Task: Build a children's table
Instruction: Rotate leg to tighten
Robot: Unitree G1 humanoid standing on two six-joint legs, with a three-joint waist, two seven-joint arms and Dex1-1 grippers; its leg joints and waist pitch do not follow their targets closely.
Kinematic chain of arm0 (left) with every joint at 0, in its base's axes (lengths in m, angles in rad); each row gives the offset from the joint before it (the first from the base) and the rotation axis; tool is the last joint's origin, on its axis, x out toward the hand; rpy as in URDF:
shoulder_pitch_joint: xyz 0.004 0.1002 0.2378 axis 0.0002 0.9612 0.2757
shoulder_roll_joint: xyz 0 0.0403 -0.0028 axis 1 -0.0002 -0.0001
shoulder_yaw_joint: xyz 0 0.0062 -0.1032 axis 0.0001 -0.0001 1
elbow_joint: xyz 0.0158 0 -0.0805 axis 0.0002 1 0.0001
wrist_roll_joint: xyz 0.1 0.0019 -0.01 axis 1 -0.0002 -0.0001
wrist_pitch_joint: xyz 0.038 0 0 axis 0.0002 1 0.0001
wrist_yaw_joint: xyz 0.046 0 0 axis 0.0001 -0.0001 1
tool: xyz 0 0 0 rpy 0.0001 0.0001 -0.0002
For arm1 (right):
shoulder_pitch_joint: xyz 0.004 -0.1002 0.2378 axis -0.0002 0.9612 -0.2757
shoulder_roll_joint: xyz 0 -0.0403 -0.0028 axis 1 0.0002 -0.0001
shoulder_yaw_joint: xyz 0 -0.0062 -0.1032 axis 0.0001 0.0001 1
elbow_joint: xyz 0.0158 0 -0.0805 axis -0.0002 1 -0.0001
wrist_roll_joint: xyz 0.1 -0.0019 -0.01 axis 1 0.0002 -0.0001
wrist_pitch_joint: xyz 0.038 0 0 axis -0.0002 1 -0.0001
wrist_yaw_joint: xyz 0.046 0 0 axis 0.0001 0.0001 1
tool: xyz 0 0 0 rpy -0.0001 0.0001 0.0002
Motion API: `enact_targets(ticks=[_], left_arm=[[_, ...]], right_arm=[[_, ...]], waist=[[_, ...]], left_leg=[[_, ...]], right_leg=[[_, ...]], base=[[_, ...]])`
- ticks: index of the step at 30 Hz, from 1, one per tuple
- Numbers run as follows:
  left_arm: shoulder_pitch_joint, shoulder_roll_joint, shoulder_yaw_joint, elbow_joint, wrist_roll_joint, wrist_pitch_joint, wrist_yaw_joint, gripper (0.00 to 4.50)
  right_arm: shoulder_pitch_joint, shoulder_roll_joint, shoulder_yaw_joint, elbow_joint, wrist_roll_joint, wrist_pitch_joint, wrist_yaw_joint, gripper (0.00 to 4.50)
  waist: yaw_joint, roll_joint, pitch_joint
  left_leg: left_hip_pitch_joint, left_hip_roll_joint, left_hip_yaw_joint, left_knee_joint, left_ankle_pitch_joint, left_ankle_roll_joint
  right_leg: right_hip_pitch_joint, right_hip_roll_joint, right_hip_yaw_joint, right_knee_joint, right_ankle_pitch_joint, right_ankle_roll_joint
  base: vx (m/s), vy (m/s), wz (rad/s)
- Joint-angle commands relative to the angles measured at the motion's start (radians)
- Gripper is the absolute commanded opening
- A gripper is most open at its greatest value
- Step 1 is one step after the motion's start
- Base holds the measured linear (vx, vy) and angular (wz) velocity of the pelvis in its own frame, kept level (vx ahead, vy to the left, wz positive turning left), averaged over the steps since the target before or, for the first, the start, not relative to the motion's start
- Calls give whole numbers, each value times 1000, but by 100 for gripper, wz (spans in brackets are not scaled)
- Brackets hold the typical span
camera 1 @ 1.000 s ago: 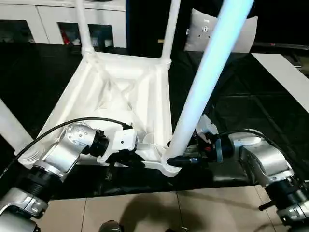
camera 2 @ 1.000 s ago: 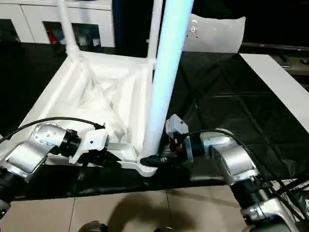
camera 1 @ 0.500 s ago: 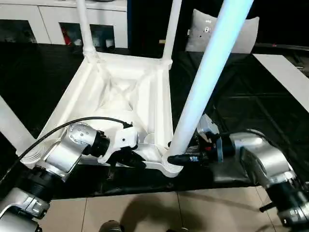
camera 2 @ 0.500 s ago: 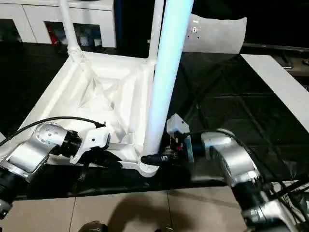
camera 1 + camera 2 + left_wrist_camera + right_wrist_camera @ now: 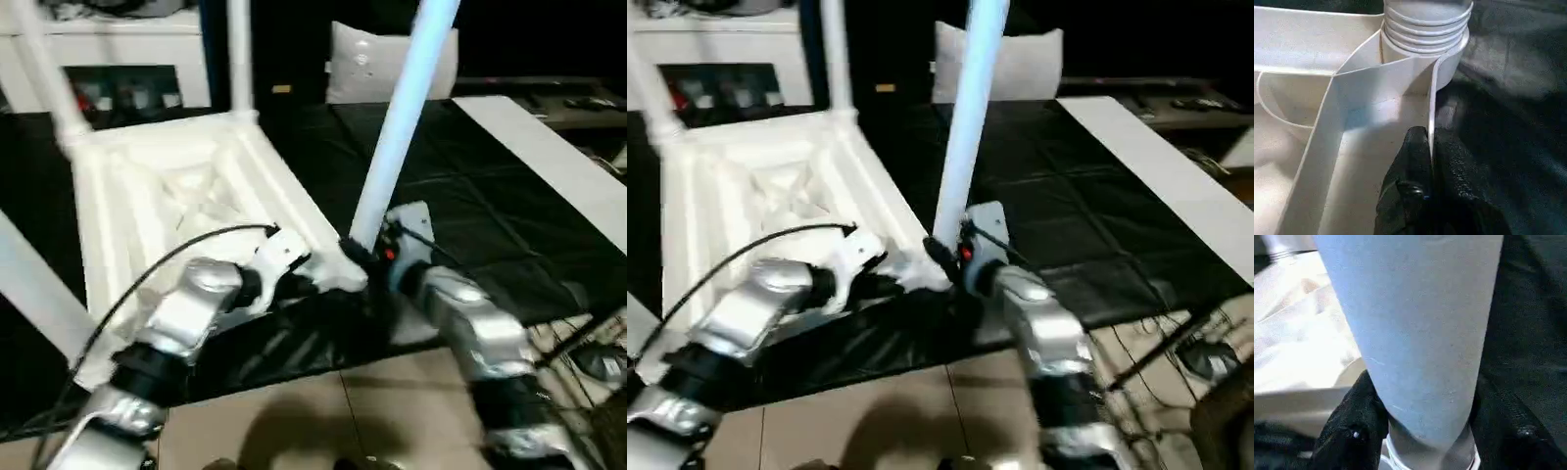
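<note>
The children's table (image 5: 167, 196) lies upside down on a black cover, white, with its ribbed underside facing up and its legs standing up. At the near corner socket (image 5: 1425, 29) my left gripper (image 5: 1430, 147) is shut on the thin rim wall beside it. The near leg (image 5: 392, 137) rises out of that socket, and my right gripper (image 5: 361, 257) is closed around its base, one black finger (image 5: 1352, 431) on each side of it. Two further legs (image 5: 240, 59) stand at the far corners and another leg (image 5: 29, 284) at the left.
A white cabinet (image 5: 118, 59) stands at the back and a curved white piece (image 5: 392, 64) behind the table. A flat white board (image 5: 549, 147) lies at the right on the black cover (image 5: 470, 225). Tiled floor (image 5: 294, 421) and cables (image 5: 588, 352) are in front.
The whole picture has swung and blurred, so the camera has moved. Both grippers keep their places at the near corner. The right gripper's fingers have drawn in slightly on the leg.
</note>
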Motion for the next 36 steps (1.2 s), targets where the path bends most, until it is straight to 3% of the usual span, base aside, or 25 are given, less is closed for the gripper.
enact_targets(ticks=[1, 2, 4, 5, 8, 11, 13, 15, 19, 21, 23, 25, 26, 29, 30, 34, 36], left_arm=[[-65, -74, -5, -10, 6, -28, 83, 0], [-68, -77, -9, -9, 15, -26, 89, 0], [-68, -68, -21, -13, 24, -28, 82, 0], [-68, -68, -21, -13, 24, -28, 82, 0], [-46, -21, -48, -36, 16, -61, 17, 0], [-30, 13, -58, -38, 16, -104, -37, 0], [-15, 43, -69, -41, 14, -157, -96, 0], [1, 75, -80, -46, 10, -186, -154, 0], [18, 127, -106, -49, -11, -272, -259, 0], [20, 157, -125, -43, -13, -310, -310, 0], [12, 187, -141, -26, -19, -360, -371, 0], [6, 201, -144, -20, -30, -383, -419, 0], [5, 203, -145, -19, -32, -388, -430, 0], [1, 223, -154, -24, -45, -404, -497, 0], [-3, 235, -163, -22, -51, -423, -542, 0], [-10, 252, -179, -19, -59, -443, -588, 0], [-15, 259, -187, -15, -58, -454, -613, 0]], right_arm=[[5, 99, 78, 19, 60, 36, 30, 202], [7, 106, 76, 15, 62, 33, 30, 237], [24, 91, 88, -7, 38, 0, 34, 237], [24, 91, 88, -7, 38, 0, 34, 274], [66, 24, 99, -61, 19, -57, 95, 280], [91, -38, 98, -94, 21, -88, 159, 323], [104, -90, 87, -116, 21, -106, 207, 327], [115, -154, 85, -143, 27, -126, 285, 352], [116, -247, 87, -161, 38, -148, 408, 379], [112, -301, 96, -162, 45, -166, 489, 379], [101, -369, 110, -147, 52, -196, 604, 379], [82, -399, 110, -121, 66, -204, 668, 379], [77, -404, 110, -115, 70, -206, 680, 379], [56, -439, 128, -87, 86, -213, 775, 379], [40, -465, 150, -68, 102, -213, 855, 363], [24, -490, 173, -49, 125, -209, 948, 342], [13, -502, 186, -42, 142, -191, 1017, 313]], waist=[[-5, 11, -49], [-6, 13, -48], [-8, 14, -46], [-7, 15, -46], [-3, 10, -46], [6, 10, -53], [10, 8, -58], [14, 6, -60], [35, -2, -64], [45, 1, -68], [51, 1, -72], [60, 0, -83], [59, 0, -82], [63, 2, -78], [66, -2, -77], [77, -2, -74], [76, -9, -74]], left_leg=[[40, 32, -28, -80, -573, -37], [42, 32, -28, -80, -575, -37], [31, 37, -30, -89, -582, -36], [31, 37, -30, -91, -583, -36], [33, 33, -27, -87, -563, -31], [18, 36, -22, -90, -476, -14], [7, 39, -17, -92, -409, 1], [5, 41, -11, -90, -364, 14], [4, 35, 3, -81, -306, 36], [7, 37, 9, -79, -276, 48], [0, 38, 10, -80, -235, 59], [-6, 42, 16, -76, -133, 81], [-7, 42, 17, -76, -125, 87], [-2, 45, 19, -75, -139, 92], [-1, 46, 21, -76, -160, 86], [3, 48, 23, -78, -197, 71], [1, 48, 22, -78, -199, 66]], right_leg=[[20, -82, 24, -119, -612, -29], [20, -84, 23, -120, -610, -31], [28, -84, 24, -114, -582, -28], [28, -85, 26, -113, -574, -31], [23, -93, 29, -116, -576, -38], [32, -99, 43, -104, -510, -51], [35, -96, 52, -87, -418, -91], [34, -95, 60, -79, -382, -110], [24, -93, 70, -78, -438, -112], [24, -92, 76, -74, -419, -113], [30, -89, 75, -66, -369, -125], [32, -81, 75, -38, -183, -185], [31, -80, 76, -36, -166, -195], [28, -81, 78, -36, -172, -215], [27, -83, 78, -38, -197, -216], [25, -86, 81, -44, -262, -200], [26, -87, 80, -46, -279, -193]], base=[[0, 0, 0], [0, 0, 0], [0, 0, 0], [0, 0, 0], [0, 0, 0], [0, 0, 0], [0, 0, 0], [0, 0, 0], [0, 0, 0], [0, 0, 0], [0, 0, 0], [0, 0, 0], [0, 0, 0], [0, 0, 0], [0, 0, 0], [0, 0, 0], [0, 0, 0]])
